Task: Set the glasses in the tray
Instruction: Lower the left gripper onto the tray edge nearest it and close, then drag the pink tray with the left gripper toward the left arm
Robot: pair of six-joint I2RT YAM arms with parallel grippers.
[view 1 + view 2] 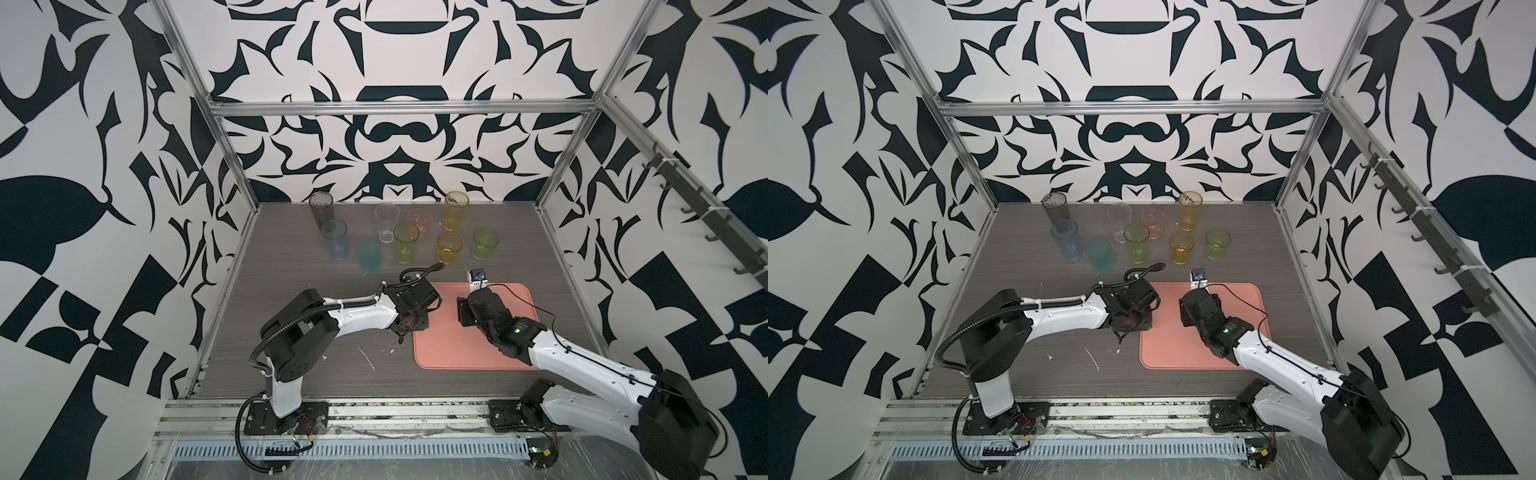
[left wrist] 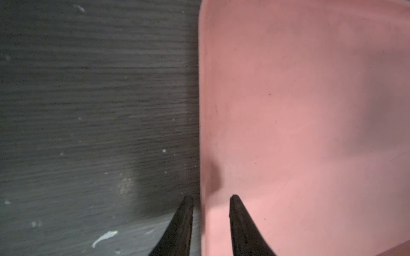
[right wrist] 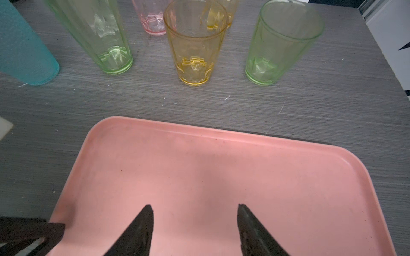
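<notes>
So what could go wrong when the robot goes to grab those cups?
1. The tall green glass stands right by the clear glass and the pink glass. Reaching in for one could knock a neighbour over.
2. The left jaws straddle the edge of the tray. Closing or dropping there might shove the tray or tip it up.
</notes>
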